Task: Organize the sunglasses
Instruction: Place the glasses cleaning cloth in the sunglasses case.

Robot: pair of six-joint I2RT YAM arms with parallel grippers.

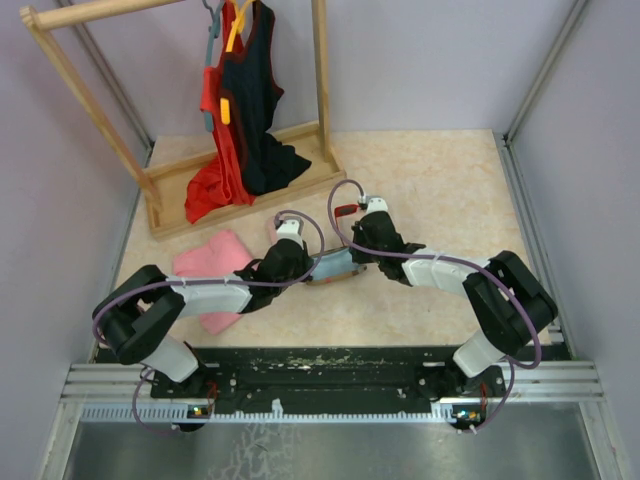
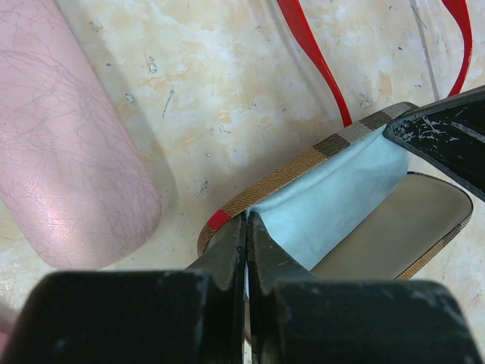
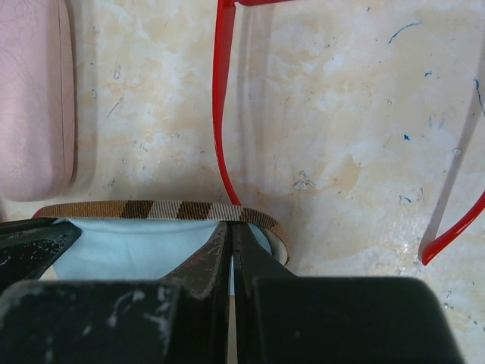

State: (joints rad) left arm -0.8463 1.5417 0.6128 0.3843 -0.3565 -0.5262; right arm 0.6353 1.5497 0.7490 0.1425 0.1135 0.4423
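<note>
The red sunglasses lie open on the table; their thin temples show in the left wrist view (image 2: 305,39) and the right wrist view (image 3: 221,98), and a small part in the top view (image 1: 344,210). The orange-yellow pair is out of view. An open brown striped case (image 2: 299,167) holds a light blue cloth (image 2: 337,199). My left gripper (image 2: 248,220) is shut on the cloth's corner at the case rim. My right gripper (image 3: 231,227) is shut on the cloth (image 3: 129,246) at the opposite end, just inside the rim (image 3: 159,209). Both are at the case (image 1: 335,266), apart.
A closed pink case (image 2: 68,144) lies left of the brown case, also in the right wrist view (image 3: 34,98). A pink garment (image 1: 205,262) lies by the left arm. A wooden rack (image 1: 325,90) with red and black tops stands at the back left.
</note>
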